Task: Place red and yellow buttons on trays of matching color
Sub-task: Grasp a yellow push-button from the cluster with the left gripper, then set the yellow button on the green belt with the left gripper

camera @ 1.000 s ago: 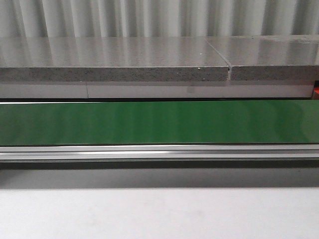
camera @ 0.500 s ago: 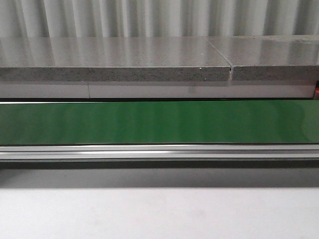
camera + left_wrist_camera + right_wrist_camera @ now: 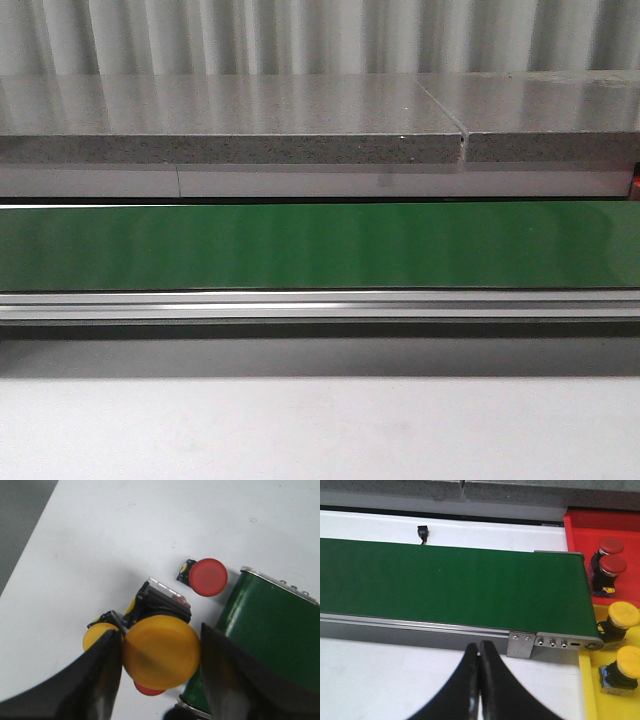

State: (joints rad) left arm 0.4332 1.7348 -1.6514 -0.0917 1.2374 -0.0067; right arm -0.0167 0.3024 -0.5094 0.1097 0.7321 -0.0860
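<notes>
A white table (image 3: 125, 525) fills the left wrist frame. Low in it, the left gripper (image 3: 161, 655) pinches a yellow button (image 3: 161, 652); crowding neighbours could snag. The right gripper (image 3: 480, 667) is pressed together, empty, by the belt (image 3: 450, 585).

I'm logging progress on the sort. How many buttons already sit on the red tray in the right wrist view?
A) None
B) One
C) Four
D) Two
D: two red buttons sit on the red tray beside the end of the belt, while two yellow buttons sit on the yellow tray.
</notes>
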